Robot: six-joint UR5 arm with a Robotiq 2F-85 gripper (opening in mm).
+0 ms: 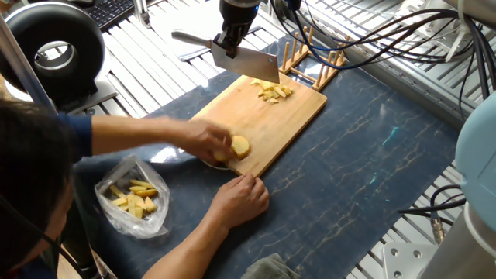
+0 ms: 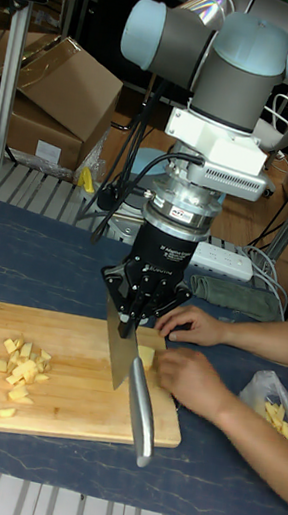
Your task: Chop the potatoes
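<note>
At the left edge of the fixed view a clear plastic bag [image 1: 133, 203] holds yellow sticks; it sits off the cutting board [image 1: 294, 116], so I judge it a store of spare or finished pieces rather than the work in hand. Just right of it, a person's hand [image 1: 203, 143] reaches onto the near-left end of the board and closes its fingers round a cut piece of pale potato [image 1: 240, 146], apparently setting it where the blade can reach; it is blurred, so exactly how the fingers lie is unclear. The other hand [image 1: 242, 199] lies spread on the dark table beside the board's near edge, likely steadying it. Further right and farther back, the gripper [image 1: 226, 48] is clamped on the blade of a cleaver [image 1: 249, 67], near its handle, held above the far end of the board, clear of the hands. Below and right of the blade lies a heap of chopped potato pieces [image 1: 274, 93], well apart from the large cut pieces.
</note>
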